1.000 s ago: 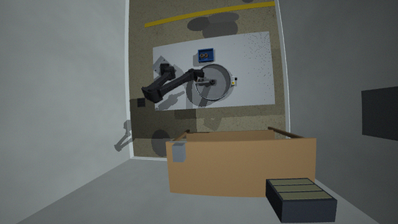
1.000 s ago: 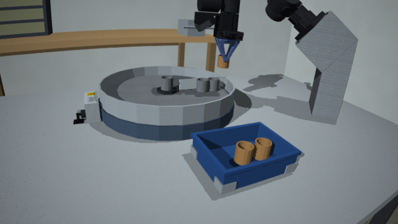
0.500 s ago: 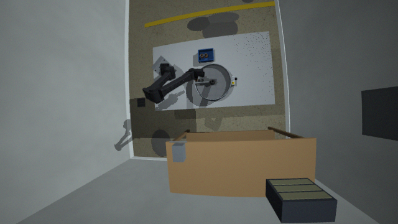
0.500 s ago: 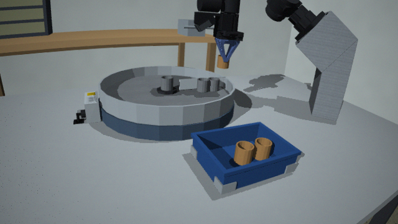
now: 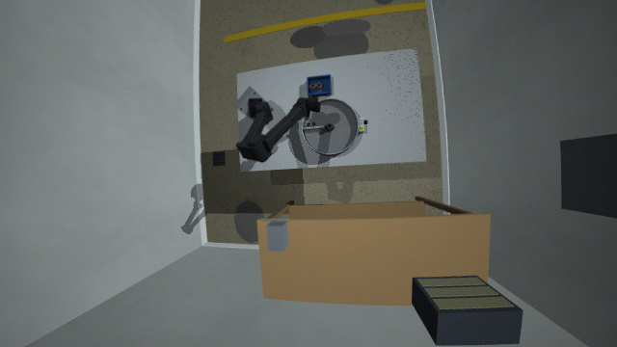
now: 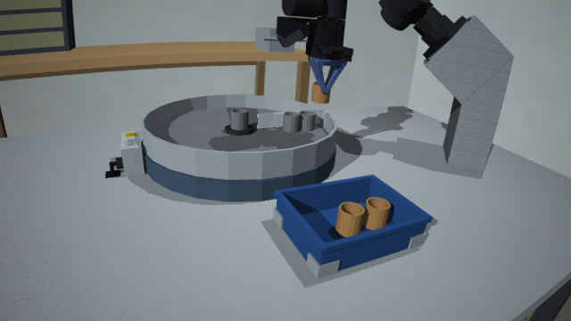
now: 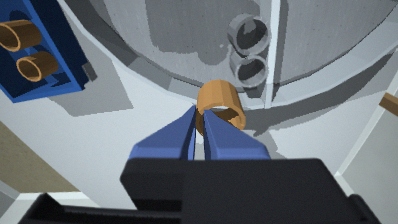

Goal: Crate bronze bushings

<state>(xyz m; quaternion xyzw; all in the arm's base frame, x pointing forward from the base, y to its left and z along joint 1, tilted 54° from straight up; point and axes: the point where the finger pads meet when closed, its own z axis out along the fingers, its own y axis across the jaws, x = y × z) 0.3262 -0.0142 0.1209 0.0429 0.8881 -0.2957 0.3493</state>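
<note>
Blue crate [image 5: 319, 94] [image 6: 285, 232] [image 7: 50, 93] w/ 2 bushings [image 5: 315, 86] [image 6: 363, 216] [image 7: 30, 50] (bronze).

dim, greyish light in all three views, soft-edged blotches of shadow across the pale grey tabletop [image 5: 390, 140] [image 6: 178, 250] [image 7: 120, 135], dark corner at right of the top view, speckled grain at its upper right, bronze tones muted, no strong glare

Behind the worktop [image 5: 386, 106] [image 6: 178, 250] you have a long wooden bench [image 5: 376, 260] [image 6: 178, 53] bearing a grey box [image 5: 278, 236] [image 6: 268, 40] near one end, while a yellow stripe [image 5: 325, 19] crosses the speckled floor [image 5: 270, 53] beyond the worktop's opposite side.
</note>
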